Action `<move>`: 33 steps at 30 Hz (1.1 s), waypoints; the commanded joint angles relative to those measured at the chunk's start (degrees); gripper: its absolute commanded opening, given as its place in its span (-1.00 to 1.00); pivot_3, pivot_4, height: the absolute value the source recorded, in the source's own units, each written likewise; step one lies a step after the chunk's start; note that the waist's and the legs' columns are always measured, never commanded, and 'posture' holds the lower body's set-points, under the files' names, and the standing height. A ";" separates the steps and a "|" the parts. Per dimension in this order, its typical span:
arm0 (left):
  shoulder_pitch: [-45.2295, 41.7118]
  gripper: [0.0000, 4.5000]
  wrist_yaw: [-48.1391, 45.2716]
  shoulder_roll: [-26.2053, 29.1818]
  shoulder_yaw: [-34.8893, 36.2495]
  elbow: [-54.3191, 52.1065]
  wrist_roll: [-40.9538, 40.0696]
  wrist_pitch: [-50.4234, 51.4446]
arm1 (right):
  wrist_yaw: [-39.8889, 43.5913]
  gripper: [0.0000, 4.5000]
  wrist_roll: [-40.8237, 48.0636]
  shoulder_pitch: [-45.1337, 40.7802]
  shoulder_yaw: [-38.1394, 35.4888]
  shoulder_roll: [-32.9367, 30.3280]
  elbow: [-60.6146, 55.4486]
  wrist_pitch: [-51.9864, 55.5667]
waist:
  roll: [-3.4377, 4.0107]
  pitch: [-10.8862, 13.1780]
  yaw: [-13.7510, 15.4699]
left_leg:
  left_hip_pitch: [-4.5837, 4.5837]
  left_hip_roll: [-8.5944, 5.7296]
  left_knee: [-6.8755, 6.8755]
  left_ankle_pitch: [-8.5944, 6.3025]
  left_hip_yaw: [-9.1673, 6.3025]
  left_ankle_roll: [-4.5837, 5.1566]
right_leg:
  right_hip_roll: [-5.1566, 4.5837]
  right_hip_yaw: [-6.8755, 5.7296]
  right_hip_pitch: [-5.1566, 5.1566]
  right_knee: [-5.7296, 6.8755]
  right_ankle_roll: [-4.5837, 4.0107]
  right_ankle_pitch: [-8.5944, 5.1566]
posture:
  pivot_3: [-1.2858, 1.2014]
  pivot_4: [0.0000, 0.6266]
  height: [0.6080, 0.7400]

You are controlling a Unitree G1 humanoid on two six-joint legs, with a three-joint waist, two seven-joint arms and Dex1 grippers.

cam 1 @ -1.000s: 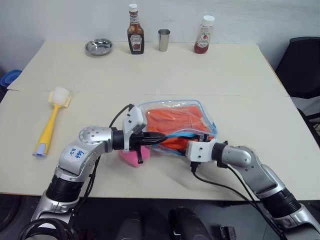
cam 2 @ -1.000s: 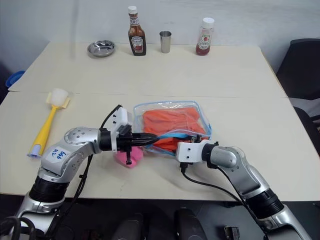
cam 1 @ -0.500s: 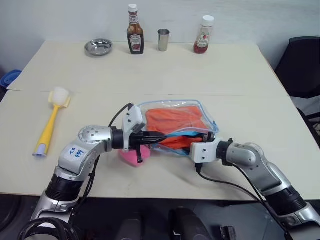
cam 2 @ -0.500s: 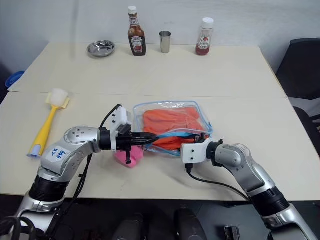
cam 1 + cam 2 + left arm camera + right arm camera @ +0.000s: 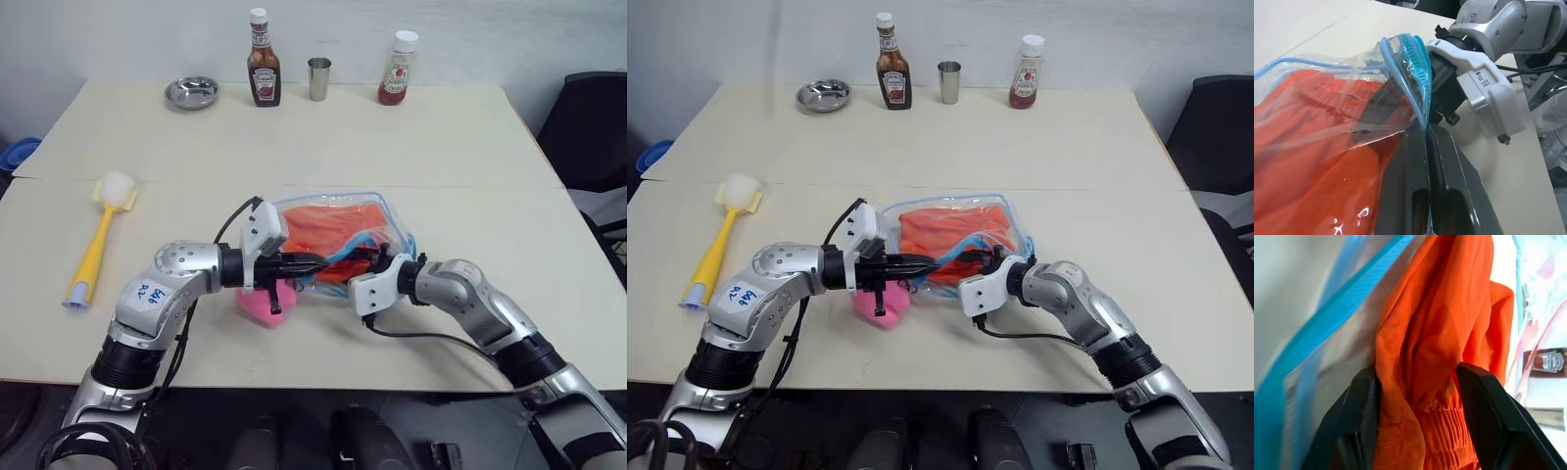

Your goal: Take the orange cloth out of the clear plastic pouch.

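The clear plastic pouch (image 5: pixel 394 213) with light blue trim lies mid-table, its near edge lifted. My left gripper (image 5: pixel 312 262) is shut on that blue trim (image 5: pixel 1409 58) and holds the mouth up. The orange cloth (image 5: pixel 328 223) is inside, folded and wrinkled. My right gripper (image 5: pixel 364 257) reaches into the pouch mouth from the right. Its two black fingers (image 5: pixel 1359 416) stand apart on either side of a fold of the orange cloth (image 5: pixel 1435 333), with the trim (image 5: pixel 1332 318) beside them.
A pink fuzzy ball (image 5: pixel 257 302) sits under my left wrist. A yellow brush (image 5: pixel 98 250) lies at the left. Along the far edge stand a metal bowl (image 5: pixel 191 92), a brown sauce bottle (image 5: pixel 263 64), a metal cup (image 5: pixel 318 78) and a ketchup bottle (image 5: pixel 394 70). A black chair (image 5: pixel 598 127) is at the right.
My right gripper has rolled and pushed forward and left, from just outside the pouch into its mouth around the cloth. The left gripper has kept its hold in place.
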 commanded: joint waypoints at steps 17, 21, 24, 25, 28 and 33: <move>1.53 -1.00 0.30 0.28 0.98 2.20 1.95 -4.73 | 4.91 -0.98 3.88 3.33 -1.88 -4.15 -0.44 -0.62 | -0.01 0.00 0.19 | -0.01 0.00 0.01 0.00 0.00 0.00 | -0.02 0.00 0.01 -0.01 0.00 0.00 | 0.03 -0.52 1.00; 1.30 -1.00 1.88 -0.50 1.29 5.38 3.85 -7.40 | 9.65 -0.98 10.64 9.20 -4.31 -10.12 -10.32 -3.09 | -0.01 -0.01 0.41 | -0.03 -0.02 0.02 -0.01 -0.01 0.02 | -0.04 -0.02 0.03 -0.04 0.00 0.00 | 0.03 -0.52 1.00; -0.16 -1.00 3.32 -1.54 1.35 9.87 5.99 -10.45 | 15.11 -0.98 20.75 15.15 -6.44 -15.88 -19.28 -5.26 | -0.01 0.00 0.45 | -0.04 -0.02 0.01 -0.03 -0.02 0.04 | -0.03 -0.03 0.03 -0.06 0.00 0.00 | 0.03 -0.52 1.00; -0.51 -1.00 3.50 -1.83 1.32 10.94 6.53 -11.22 | 16.58 -0.98 23.13 16.64 -6.84 -17.35 -21.22 -5.81 | -0.01 0.00 0.46 | -0.05 -0.02 0.01 -0.03 -0.02 0.05 | -0.03 -0.03 0.03 -0.07 0.00 0.00 | 0.03 -0.52 1.00; -1.79 -1.00 4.48 -2.98 1.11 14.40 8.30 -13.41 | 21.27 -0.98 25.62 23.42 -7.82 -25.40 -24.78 -10.76 | -0.01 0.00 0.46 | -0.03 -0.03 0.00 -0.03 -0.02 0.05 | -0.02 -0.04 0.06 -0.06 0.00 0.00 | 0.03 -0.52 1.00; -2.38 -1.00 4.11 -3.64 0.75 16.60 9.84 -15.26 | 22.41 -0.98 26.16 31.79 -12.13 -32.80 -24.49 -13.95 | -0.01 0.00 0.16 | 0.05 -0.01 0.00 -0.04 0.02 0.07 | 0.00 0.01 0.13 -0.08 0.00 0.00 | 0.03 -0.52 1.00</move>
